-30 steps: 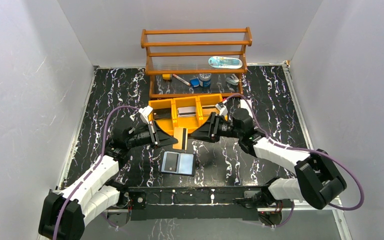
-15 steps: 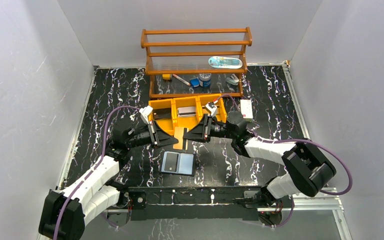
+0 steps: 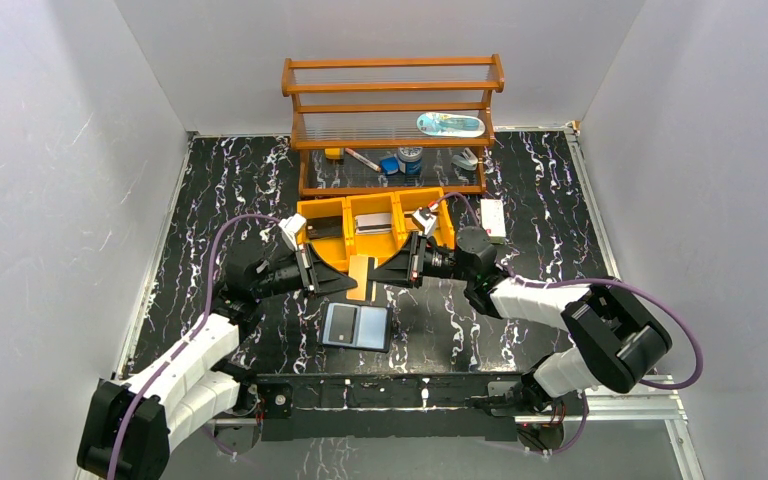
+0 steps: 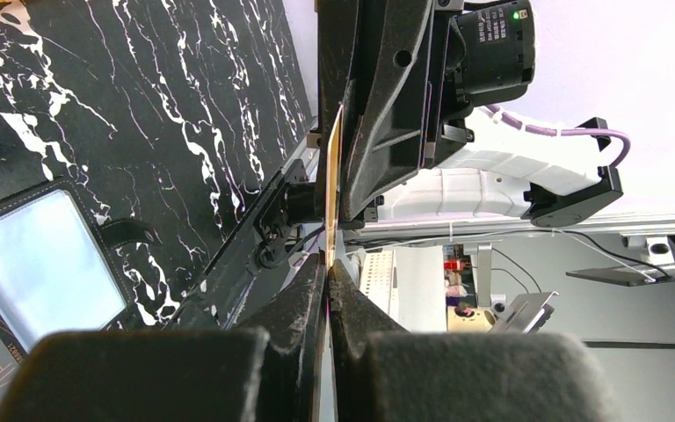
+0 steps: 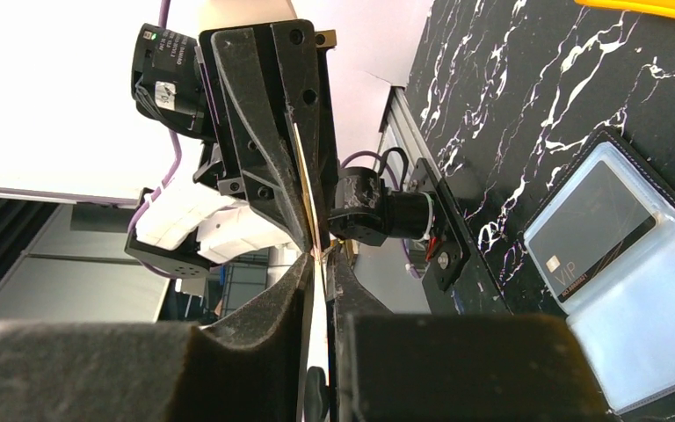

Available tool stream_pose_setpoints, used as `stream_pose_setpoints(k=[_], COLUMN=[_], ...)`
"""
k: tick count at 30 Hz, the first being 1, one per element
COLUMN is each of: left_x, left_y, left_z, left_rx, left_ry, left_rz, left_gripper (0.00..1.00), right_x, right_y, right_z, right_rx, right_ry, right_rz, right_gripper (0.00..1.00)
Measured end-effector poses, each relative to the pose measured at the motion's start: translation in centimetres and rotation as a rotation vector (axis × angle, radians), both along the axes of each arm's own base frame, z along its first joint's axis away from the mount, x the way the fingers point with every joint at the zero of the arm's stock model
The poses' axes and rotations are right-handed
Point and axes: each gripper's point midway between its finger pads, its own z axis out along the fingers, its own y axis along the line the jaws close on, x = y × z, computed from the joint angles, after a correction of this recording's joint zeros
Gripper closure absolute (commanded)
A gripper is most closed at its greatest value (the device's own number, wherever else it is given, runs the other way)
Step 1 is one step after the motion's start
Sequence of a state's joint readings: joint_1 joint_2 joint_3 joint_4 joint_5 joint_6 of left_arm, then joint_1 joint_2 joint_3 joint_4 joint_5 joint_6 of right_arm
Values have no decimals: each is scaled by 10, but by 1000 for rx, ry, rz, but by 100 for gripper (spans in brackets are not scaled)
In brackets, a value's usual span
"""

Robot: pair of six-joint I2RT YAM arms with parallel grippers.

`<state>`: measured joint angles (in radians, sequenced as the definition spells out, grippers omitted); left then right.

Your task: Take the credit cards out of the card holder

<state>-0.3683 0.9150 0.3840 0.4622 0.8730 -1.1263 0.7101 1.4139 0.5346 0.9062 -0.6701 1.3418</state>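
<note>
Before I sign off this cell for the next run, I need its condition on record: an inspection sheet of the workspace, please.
Surface: black marbled table.
Job's things: card holder open flat, one dark card inside; tan card held in the air.
Clutter: yellow bin tray, wooden shelf.
Pincers: left pincer and right pincer both shut on the tan card.
Cables: purple cables loop along both arms.
Surroundings: plain white walls.

Both wrist cameras caught the tan credit card [image 4: 333, 176] edge-on only, as a thin line with its face hidden. The right gripper [image 5: 321, 259] truly pinched it. The card holder [image 5: 642, 334] ran off the right and bottom edges of the right wrist view. The left wrist view cut part of it away. From above, the items on the shelf [image 3: 390, 88] were small but could be made out.
</note>
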Motion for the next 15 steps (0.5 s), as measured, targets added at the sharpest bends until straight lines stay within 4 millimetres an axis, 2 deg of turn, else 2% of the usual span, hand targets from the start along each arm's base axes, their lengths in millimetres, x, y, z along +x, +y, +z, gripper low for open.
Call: stream_pose_setpoints(k=[3, 7, 13, 15], left_x=[0, -1, -1, -1], left_y=[0, 0, 0, 0], left_z=[1, 0, -1, -2], left_rx=[-10, -23, -28, -28], left_ry=[-3, 0, 8, 10], left_rz=[1, 2, 3, 4], left_gripper=[100, 100, 100, 87], right_x=[-1, -1, -4, -4], right_y=[0, 2, 5, 5], right_z=[2, 1, -3, -1], right_rx=[10, 23, 24, 30], right_ry=[3, 5, 23, 16], right_rz=[4, 16, 30, 30], right_gripper=[77, 78, 94, 99])
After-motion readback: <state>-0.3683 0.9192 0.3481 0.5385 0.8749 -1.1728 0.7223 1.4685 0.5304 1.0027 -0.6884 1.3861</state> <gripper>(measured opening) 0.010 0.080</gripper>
